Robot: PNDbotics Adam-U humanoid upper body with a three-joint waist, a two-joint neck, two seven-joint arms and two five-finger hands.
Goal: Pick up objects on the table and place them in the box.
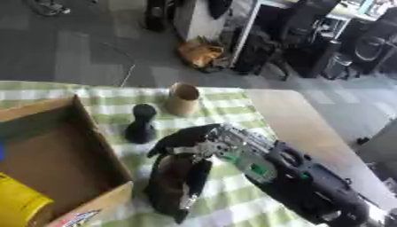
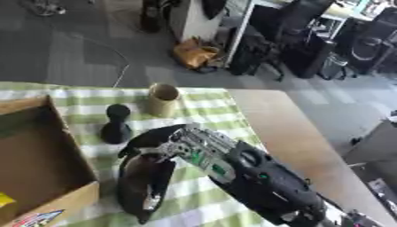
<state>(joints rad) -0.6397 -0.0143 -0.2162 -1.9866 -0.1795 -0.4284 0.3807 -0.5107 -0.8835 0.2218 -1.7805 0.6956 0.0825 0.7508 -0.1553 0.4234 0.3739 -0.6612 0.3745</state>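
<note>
Cardboard box (image 1: pixel 74 146) sits open at the table's left edge, so I hang my right hand (image 1: pixel 182 177), fingers curled down around a dark brown cup, beside it, short of the black bottle-shaped piece (image 1: pixel 142 125) and paper cup (image 1: pixel 183 99).

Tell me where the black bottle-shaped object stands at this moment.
The black bottle-shaped object stands upright on the checked cloth, between the cardboard box on its left and the brown cup behind it to the right.
</note>
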